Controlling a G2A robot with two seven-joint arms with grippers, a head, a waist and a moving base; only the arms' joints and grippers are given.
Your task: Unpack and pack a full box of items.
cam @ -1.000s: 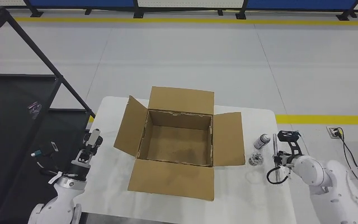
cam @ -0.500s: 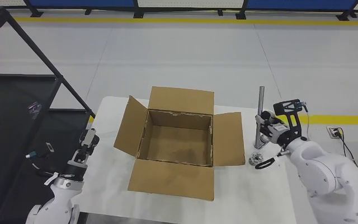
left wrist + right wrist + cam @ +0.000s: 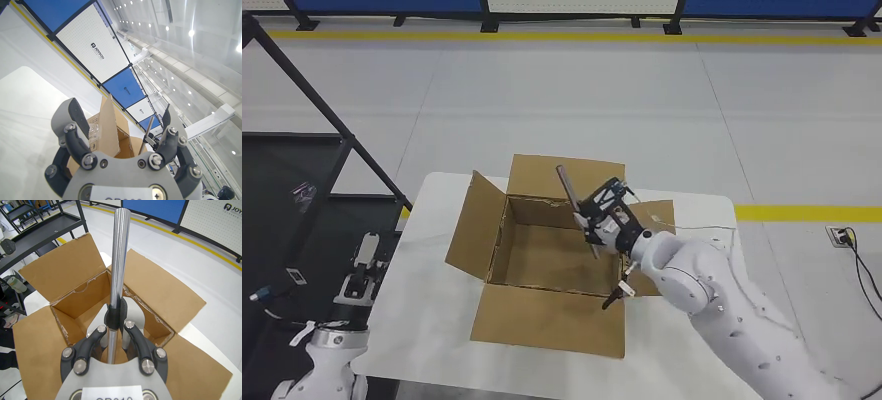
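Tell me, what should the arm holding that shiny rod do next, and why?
Probably lower the rod into the box. The right gripper is shut on it above the opening, and all four flaps are folded back, so the way down looks free.

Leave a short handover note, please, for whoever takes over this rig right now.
Right gripper: shut on the rod, holding it tilted over the open box.
Left gripper: open, holding nothing, beside the left edge of the table, apart from the box.
Done: the box floor shows bare, so nothing is packed yet; the rod is picked up.
Left: lower the rod into the box, release it, then pack whatever else belongs.
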